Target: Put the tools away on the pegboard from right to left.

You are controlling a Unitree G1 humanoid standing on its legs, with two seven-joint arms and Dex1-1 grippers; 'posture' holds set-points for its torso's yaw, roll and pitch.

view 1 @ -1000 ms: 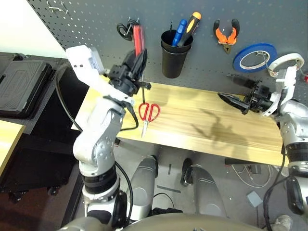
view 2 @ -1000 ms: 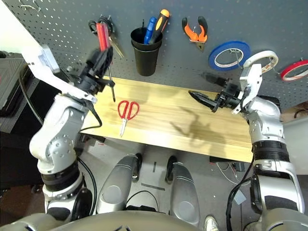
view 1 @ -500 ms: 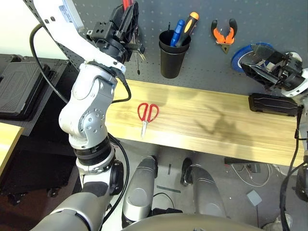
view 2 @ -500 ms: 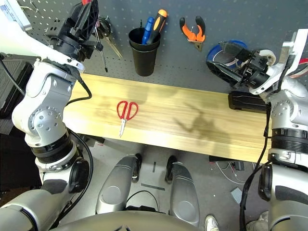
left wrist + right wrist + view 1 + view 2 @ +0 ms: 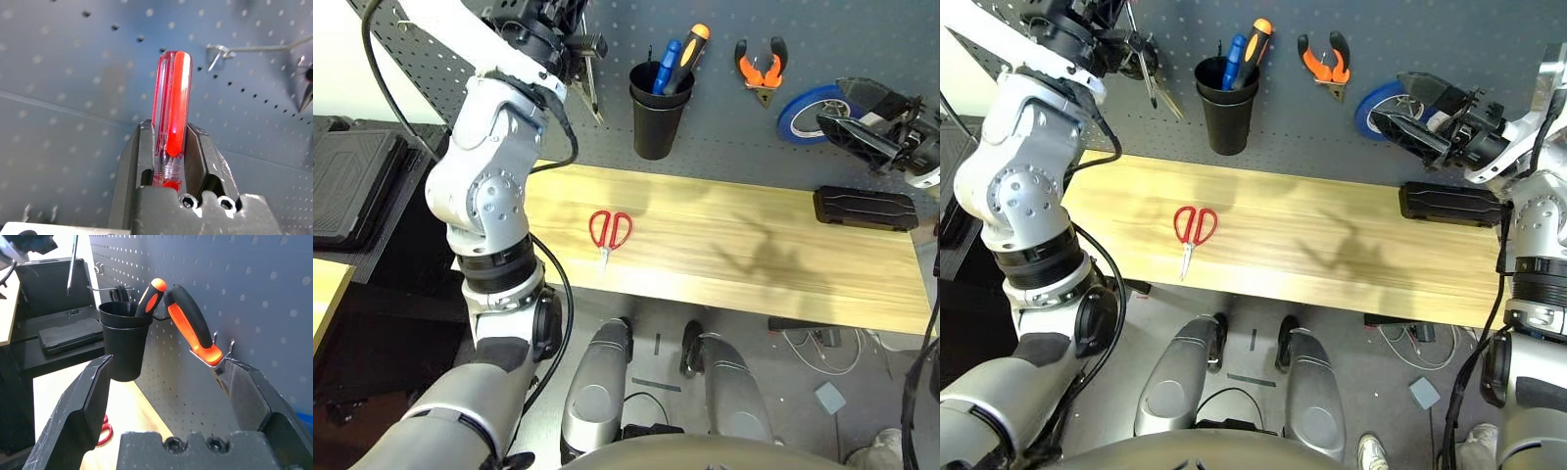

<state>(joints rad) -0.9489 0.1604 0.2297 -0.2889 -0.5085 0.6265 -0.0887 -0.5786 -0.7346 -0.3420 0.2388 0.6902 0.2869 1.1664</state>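
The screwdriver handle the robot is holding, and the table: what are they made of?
The screwdriver handle looks like clear plastic with a red core: light shines through its glossy edges. The left gripper is clamped on it. The table looks like pale wood with a smooth finish: long grain lines and plank seams show, though it could be a veneer.

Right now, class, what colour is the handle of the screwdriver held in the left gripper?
Clear red: the screwdriver in the left gripper, best in the left wrist view.

Left fingers (image 5: 168, 161) clamped, right fingers (image 5: 93, 396) spread
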